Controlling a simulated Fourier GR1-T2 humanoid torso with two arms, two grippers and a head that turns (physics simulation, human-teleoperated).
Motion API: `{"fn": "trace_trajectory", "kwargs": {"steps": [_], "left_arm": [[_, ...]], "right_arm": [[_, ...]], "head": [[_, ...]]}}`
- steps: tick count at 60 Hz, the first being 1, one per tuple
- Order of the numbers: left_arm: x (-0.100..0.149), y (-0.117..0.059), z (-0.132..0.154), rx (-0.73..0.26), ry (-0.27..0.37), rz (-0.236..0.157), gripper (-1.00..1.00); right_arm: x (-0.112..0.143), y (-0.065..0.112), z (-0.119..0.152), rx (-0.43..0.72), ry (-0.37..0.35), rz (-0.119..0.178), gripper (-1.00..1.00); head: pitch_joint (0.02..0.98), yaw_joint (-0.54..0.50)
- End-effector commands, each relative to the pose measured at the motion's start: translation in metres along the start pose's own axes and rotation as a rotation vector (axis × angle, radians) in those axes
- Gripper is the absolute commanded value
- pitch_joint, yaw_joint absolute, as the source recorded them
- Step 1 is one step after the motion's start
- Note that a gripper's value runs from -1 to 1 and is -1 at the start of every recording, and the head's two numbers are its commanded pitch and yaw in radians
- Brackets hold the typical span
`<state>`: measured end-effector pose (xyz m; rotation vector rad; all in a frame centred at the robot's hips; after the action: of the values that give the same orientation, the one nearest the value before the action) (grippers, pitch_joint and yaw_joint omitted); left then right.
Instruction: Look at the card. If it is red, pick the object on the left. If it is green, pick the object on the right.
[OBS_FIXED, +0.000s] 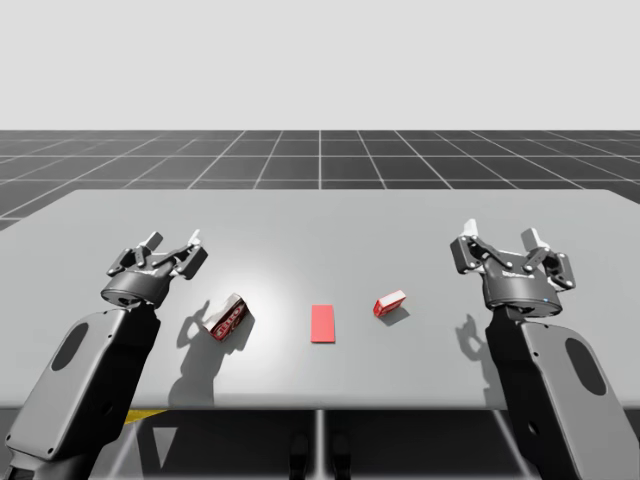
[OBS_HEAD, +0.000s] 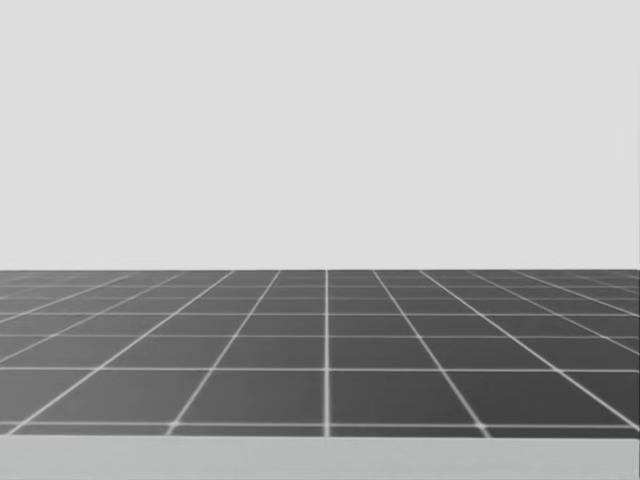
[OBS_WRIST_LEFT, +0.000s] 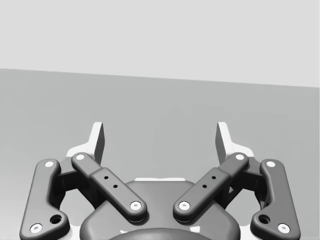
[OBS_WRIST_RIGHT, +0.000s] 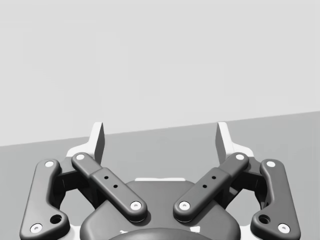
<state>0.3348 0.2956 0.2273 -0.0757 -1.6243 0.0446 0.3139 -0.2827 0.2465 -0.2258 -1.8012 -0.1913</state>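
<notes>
The card lies flat at the lower centre of the high view and it is red, so your target is the object on the left. That is the dark red box, just left of the card in the lower-left middle of the frame. The bright red box sits on the card's other side and should be left alone.

The dark red box looks like a small carton, so expect it to be light and fairly stiff. Its thin walls could dent under a hard squeeze, and its smooth faces may slip. It lies at a slant on the bench, so turn your wrist to match. I judge the best hold is across the two long faces, near the middle of its length.

Your left tool hovers at mid-left, up and to the left of the box and apart from it. It is spread wide and holds nothing; in the left wrist view the left tool has only bare bench between its fingers. Your right tool, at mid-right, is likewise released and touches nothing.
</notes>
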Motion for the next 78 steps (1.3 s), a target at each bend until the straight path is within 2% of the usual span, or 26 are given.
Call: {"fn": "trace_trajectory", "kwargs": {"steps": [1, 6, 9, 13, 19, 22, 25, 57, 70, 78], "left_arm": [[-0.0007, 0.0001, -0.0002, 0.001, 0.003, -0.003, -1.00], [-0.0008, 0.0002, -0.0001, 0.002, 0.003, -0.002, -1.00], [-0.0006, 0.0005, -0.0001, 0.002, 0.002, -0.001, -1.00], [-0.0005, 0.0008, -0.0001, 0.002, 0.003, 0.001, -1.00], [-0.0003, 0.0012, -0.0001, 0.003, 0.002, 0.000, -1.00], [-0.0003, 0.0015, -0.0001, 0.003, 0.002, 0.000, -1.00], [-0.0003, 0.0015, -0.0001, 0.002, 0.001, -0.002, -1.00], [-0.0001, 0.0023, -0.0015, -0.004, -0.005, -0.013, -1.00], [0.0005, 0.0014, -0.0015, -0.005, -0.006, -0.017, -1.00], [0.0006, 0.0010, -0.0014, -0.005, -0.006, -0.019, -1.00]], "right_arm": [[-0.0008, 0.0014, 0.0014, -0.040, -0.033, -0.006, -1.00], [0.0017, 0.0020, 0.0024, 0.016, -0.030, -0.024, -1.00], [0.0017, 0.0015, 0.0016, 0.026, -0.026, -0.010, -1.00], [0.0010, 0.0008, 0.0010, 0.019, -0.011, -0.006, -1.00], [0.0006, 0.0000, -0.0003, 0.007, -0.006, -0.012, -1.00], [0.0012, 0.0004, -0.0012, -0.019, 0.004, -0.001, -1.00], [0.0012, 0.0005, -0.0008, -0.020, 0.007, -0.017, -1.00], [0.0011, 0.0007, -0.0008, -0.021, -0.014, 0.001, -1.00], [0.0004, 0.0007, -0.0012, -0.027, -0.015, 0.017, -1.00], [0.0001, 0.0006, -0.0012, -0.029, -0.017, 0.027, -1.00]], "head": [[0.083, 0.01], [0.094, 0.02], [0.112, 0.02], [0.136, 0.02], [0.223, 0.01], [0.277, 0.01], [0.322, 0.01], [0.769, 0.02], [0.904, 0.01], [0.937, 0.01]]}}
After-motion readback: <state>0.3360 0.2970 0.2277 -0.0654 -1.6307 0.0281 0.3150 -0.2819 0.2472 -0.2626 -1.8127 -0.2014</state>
